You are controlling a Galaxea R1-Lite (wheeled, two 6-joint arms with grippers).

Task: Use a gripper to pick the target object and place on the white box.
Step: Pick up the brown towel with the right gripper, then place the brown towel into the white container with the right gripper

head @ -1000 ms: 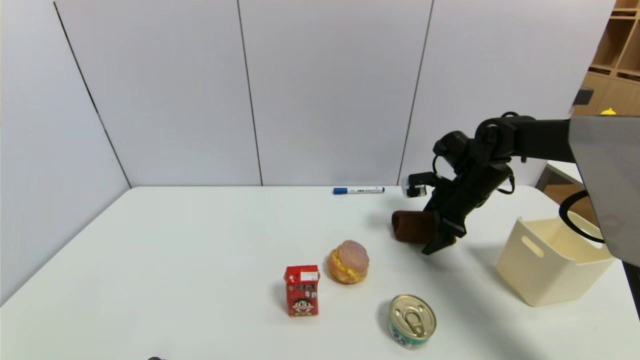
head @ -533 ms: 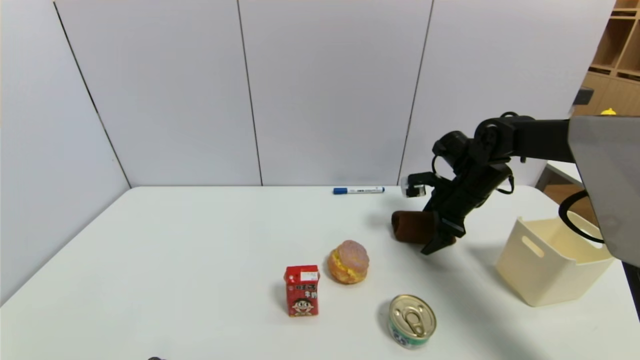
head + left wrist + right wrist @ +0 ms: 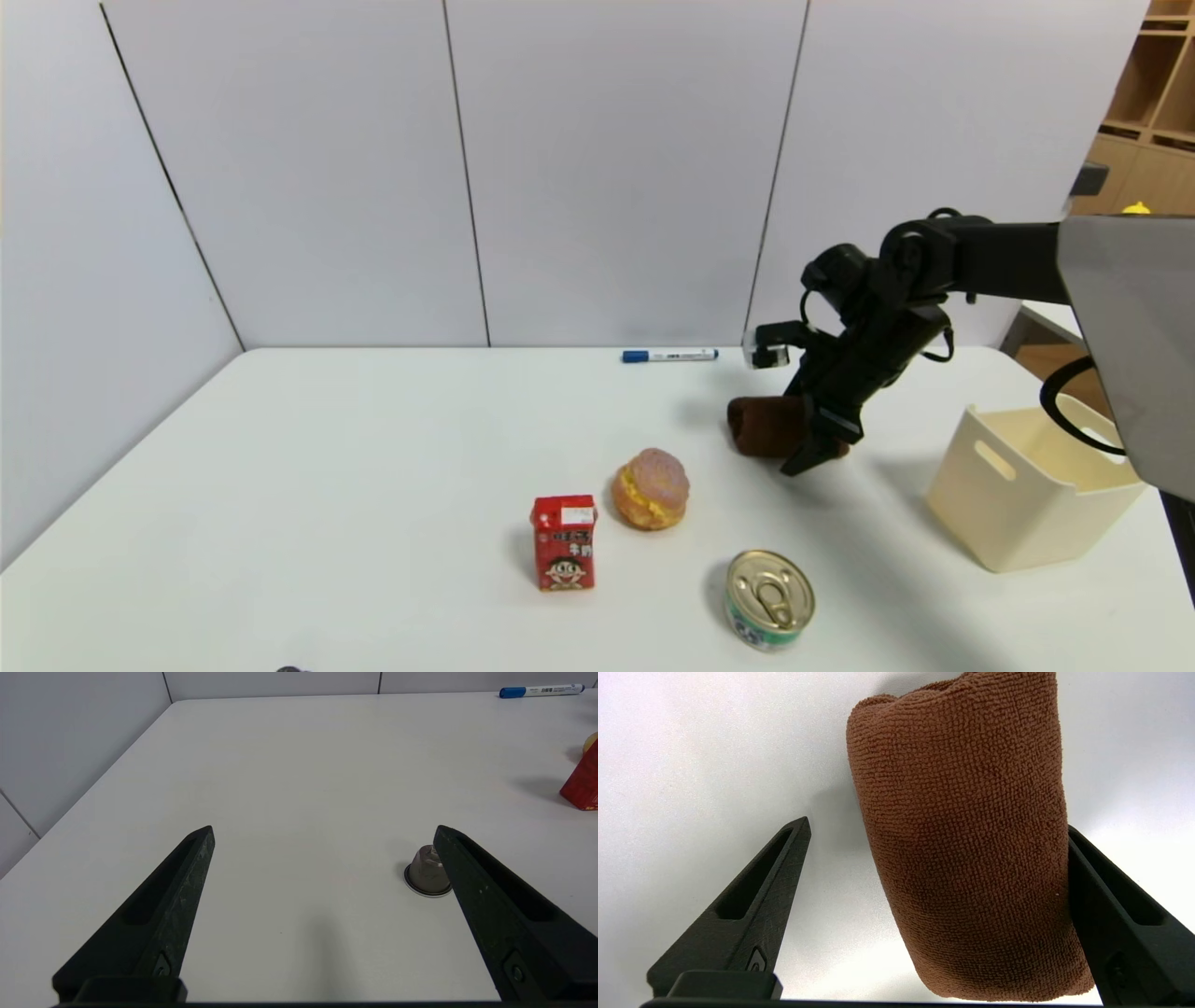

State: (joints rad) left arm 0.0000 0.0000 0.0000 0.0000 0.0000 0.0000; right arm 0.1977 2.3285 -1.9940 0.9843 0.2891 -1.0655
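brown towel roll [image 3: 761, 426] (fuzzy, oblong) lies on its side, well left of the upright cream-white tub [image 3: 1013, 504].

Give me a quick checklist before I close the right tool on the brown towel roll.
1. Right tool open: ok.
2. Towel roll between its fingers: ok, though off-centre, against one finger.
3. Towel on the table, unlifted: ok.
4. White box upright, opening unobstructed: ok.
5. Bun and can apart from the tool: ok.
6. Left tool open, away from the towel: ok.
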